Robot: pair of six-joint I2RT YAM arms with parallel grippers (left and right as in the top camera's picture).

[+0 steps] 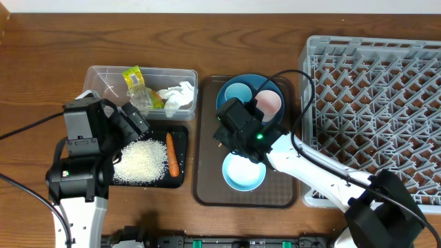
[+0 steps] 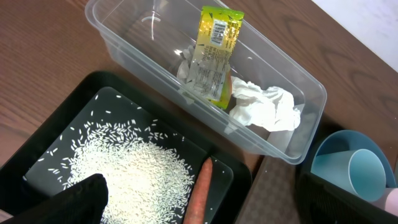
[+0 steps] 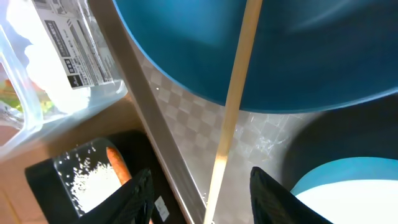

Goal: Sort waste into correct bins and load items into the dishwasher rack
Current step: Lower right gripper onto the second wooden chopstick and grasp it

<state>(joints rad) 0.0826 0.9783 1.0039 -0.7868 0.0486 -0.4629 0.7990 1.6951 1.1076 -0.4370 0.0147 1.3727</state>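
Observation:
My right gripper (image 3: 202, 199) is open above the brown tray, and one wooden chopstick (image 3: 233, 106) runs between its fingers, touching neither. The chopstick leans across the dark blue plate (image 1: 249, 79), which holds a light blue cup (image 1: 238, 93) and a pink cup (image 1: 269, 103). The white-and-blue bowl (image 1: 243, 172) sits just below. My left gripper (image 2: 205, 205) is open wide over the black tray (image 1: 180, 134), which holds rice (image 1: 141, 162) and a carrot (image 1: 173, 155). The clear tub (image 1: 107, 83) contains the yellow-green wrapper (image 1: 138, 86) and white tissue (image 1: 178, 95).
The grey lattice rack (image 1: 375, 103) fills the right side with nothing in it. The brown serving tray (image 1: 207, 186) lies between the bins and the rack. Cables trail from both arms across the wooden table.

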